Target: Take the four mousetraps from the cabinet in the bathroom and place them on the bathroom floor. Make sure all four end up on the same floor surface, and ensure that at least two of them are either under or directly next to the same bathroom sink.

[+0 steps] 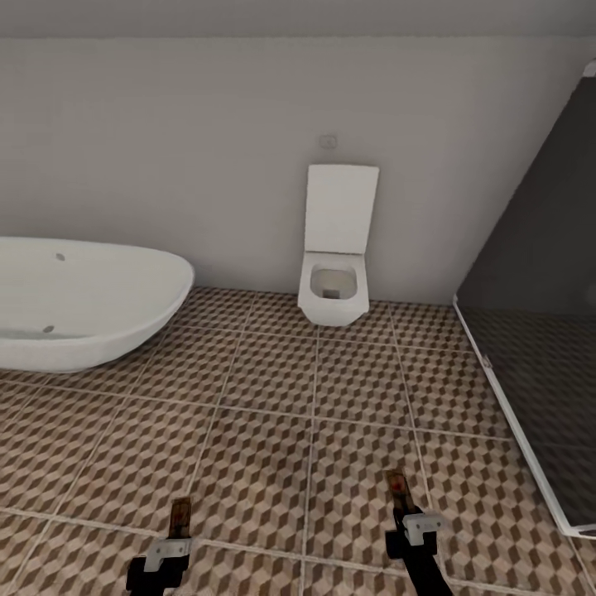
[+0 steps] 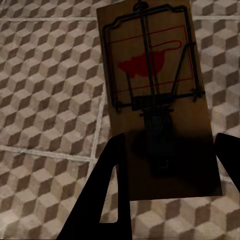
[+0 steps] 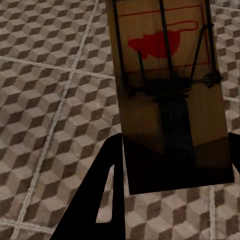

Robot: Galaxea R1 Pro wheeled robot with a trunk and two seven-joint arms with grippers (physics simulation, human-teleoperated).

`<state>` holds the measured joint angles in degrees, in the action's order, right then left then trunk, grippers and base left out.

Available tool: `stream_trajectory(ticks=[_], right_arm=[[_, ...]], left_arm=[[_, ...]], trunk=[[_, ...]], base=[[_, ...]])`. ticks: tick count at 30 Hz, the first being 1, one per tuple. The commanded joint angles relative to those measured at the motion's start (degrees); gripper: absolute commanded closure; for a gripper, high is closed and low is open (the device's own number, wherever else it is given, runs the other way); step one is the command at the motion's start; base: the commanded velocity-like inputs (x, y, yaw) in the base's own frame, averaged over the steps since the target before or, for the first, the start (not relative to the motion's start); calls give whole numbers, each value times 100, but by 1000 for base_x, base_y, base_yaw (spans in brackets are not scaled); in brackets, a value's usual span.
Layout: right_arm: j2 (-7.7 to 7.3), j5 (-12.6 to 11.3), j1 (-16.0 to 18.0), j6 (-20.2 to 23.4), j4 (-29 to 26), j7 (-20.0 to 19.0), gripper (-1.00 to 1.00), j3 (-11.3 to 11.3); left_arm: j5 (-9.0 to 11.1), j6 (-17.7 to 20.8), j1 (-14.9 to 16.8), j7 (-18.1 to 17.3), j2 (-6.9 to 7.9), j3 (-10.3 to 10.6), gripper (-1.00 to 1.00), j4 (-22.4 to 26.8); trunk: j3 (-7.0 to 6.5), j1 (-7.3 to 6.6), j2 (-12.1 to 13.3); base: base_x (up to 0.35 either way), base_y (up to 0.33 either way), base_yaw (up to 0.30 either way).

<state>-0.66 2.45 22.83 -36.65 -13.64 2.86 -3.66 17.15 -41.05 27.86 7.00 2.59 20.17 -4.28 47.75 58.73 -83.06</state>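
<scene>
bathroom, pale grey wall [image 1: 165, 149] across the back, cube-pattern tile floor [image 1: 273, 389] in brown, beige and white with pale grout lines.

dark glass shower screen [image 1: 538, 331] along the right side, white frame at its base. white oval bathtub [image 1: 74, 302] at the left, standing on the tiles by the wall. white wall-hung toilet [image 1: 335, 285] between tub and screen, lid raised against the wall, small pale plate on the wall above it.

both arms low at the near edge of the head view, reaching forward over the tiles, well apart from each other and from the fixtures. each ends in a black gripper with a pale bracket behind it.

left gripper [image 1: 175, 538]: holds a mousetrap [image 1: 180, 515] that sticks out ahead of the fingers, seen face-up from the head. in the left wrist view the black fingers [image 2: 112, 200] flank the near end of the tan board [image 2: 150, 75]; dark wire frame and red mouse mark face the camera; tiles behind it.

right gripper [image 1: 404, 513]: same pose, second mousetrap [image 1: 398, 488] projecting forward. in the right wrist view the fingers [image 3: 107, 195] sit at either side of the board's near end [image 3: 165, 90]; wire parts and red mark visible, board tilted slightly against the tile lines.

both traps are off the floor, held in the grippers.
</scene>
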Motion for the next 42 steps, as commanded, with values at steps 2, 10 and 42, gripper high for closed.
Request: stream_trajectory(ticks=[2, 10, 42], right_arm=[[-5, 2, 2, -11, 2, 30, 100, -37], [-5, 2, 2, -11, 2, 30, 100, -37], [-7, 5, 2, -12, 2, 30, 100, -37]], left_arm=[[8, -26, 9, 29, -4, 49, 100, -20], [8, -26, 9, 29, -4, 49, 100, -20], [8, -26, 9, 29, -4, 49, 100, -20]], trunk=[[10, 0, -2], [35, 0, -2], [134, 0, -2]], base=[[0, 0, 279], [0, 0, 279], [0, 0, 279]])
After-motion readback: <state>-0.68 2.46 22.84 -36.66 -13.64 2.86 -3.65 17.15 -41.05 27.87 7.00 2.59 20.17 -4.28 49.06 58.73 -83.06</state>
